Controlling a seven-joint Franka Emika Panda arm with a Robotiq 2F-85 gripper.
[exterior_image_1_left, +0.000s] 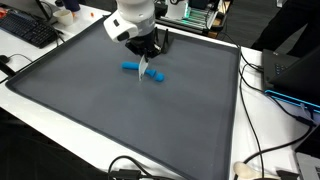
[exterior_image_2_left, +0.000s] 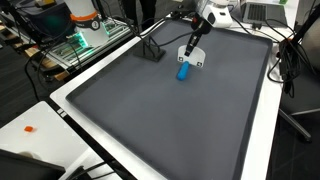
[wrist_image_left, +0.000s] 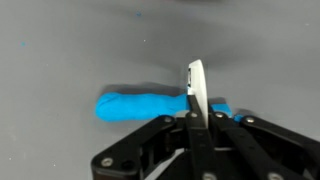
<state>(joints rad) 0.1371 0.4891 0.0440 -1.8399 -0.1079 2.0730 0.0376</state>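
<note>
A blue stick-shaped object (wrist_image_left: 140, 105) lies flat on the dark grey mat (exterior_image_1_left: 90, 100), and it shows in both exterior views (exterior_image_1_left: 130, 68) (exterior_image_2_left: 183, 72). My gripper (wrist_image_left: 193, 110) hangs right above its middle, shut on a thin white flat piece (wrist_image_left: 196, 85). The piece stands on edge between the fingers and points down at the blue object. In the exterior views the gripper (exterior_image_1_left: 148, 55) (exterior_image_2_left: 196, 40) comes down from the white arm, with the white piece (exterior_image_2_left: 190, 52) reaching to the blue object. The two touch.
The mat has a dark border (exterior_image_2_left: 262, 120). A black stand (exterior_image_2_left: 152, 52) sits on the mat near the gripper. A keyboard (exterior_image_1_left: 30, 30), a dark laptop (exterior_image_1_left: 290, 70) and cables (exterior_image_1_left: 262, 150) lie around the mat's edges. A small orange item (exterior_image_2_left: 30, 128) rests on the white table.
</note>
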